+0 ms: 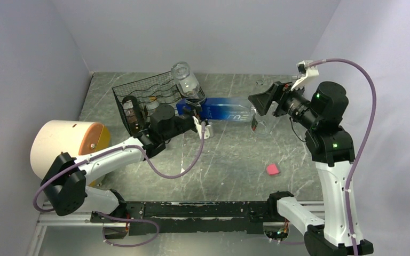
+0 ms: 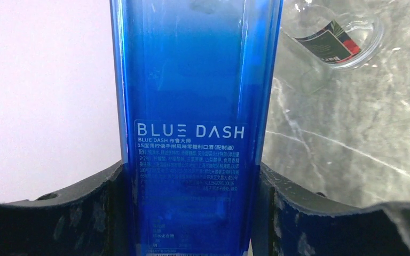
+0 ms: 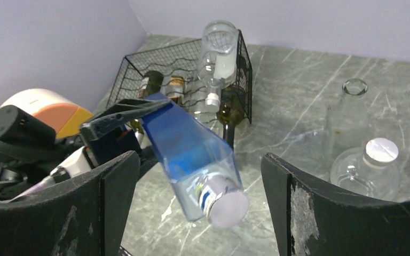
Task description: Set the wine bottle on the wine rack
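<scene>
The wine bottle (image 1: 224,109) is a square blue bottle marked BLUE DASH with a pale cap. My left gripper (image 1: 195,114) is shut on its lower body and holds it about level above the table, just right of the wine rack. In the left wrist view the bottle (image 2: 192,106) fills the space between the fingers of the left gripper (image 2: 192,213). The black wire wine rack (image 1: 144,93) stands at the back left, with dark bottles (image 1: 131,109) in it and a clear bottle (image 1: 186,80) lying on top. My right gripper (image 1: 261,101) is open, facing the capped end (image 3: 227,205) without touching it.
A white and orange cylinder (image 1: 64,141) lies at the left. A small pink object (image 1: 272,169) sits on the table at the front right. Two clear glass bottles (image 3: 352,112) (image 3: 371,165) stand under the right gripper. Walls close in the table on the left, back and right.
</scene>
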You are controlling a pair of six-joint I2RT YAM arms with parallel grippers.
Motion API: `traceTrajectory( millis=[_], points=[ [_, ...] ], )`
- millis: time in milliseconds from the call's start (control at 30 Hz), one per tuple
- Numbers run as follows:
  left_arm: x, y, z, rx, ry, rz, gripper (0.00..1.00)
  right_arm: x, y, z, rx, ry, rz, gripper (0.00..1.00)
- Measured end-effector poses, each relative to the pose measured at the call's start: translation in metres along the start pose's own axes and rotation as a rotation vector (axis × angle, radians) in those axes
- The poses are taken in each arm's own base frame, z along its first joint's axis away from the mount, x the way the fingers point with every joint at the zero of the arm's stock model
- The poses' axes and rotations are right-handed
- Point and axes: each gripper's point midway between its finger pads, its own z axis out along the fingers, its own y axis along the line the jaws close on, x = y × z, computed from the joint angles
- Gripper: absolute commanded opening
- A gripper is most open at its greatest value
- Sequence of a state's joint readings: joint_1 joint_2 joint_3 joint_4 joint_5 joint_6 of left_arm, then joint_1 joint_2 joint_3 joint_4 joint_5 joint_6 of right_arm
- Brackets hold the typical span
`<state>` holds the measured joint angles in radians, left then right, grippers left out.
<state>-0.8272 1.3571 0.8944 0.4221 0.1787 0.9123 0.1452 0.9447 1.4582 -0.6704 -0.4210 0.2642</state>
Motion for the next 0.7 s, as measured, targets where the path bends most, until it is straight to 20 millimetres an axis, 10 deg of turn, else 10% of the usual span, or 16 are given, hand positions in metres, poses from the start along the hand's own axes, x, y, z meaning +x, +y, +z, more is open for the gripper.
traceTrajectory(
  millis=[700],
  points=[
    [-0.029,-0.031,0.007,0.121,-0.206,0.392,0.07,0.121,0.008,0.023,-0.198,0.38,0.002,0.85]
  ],
)
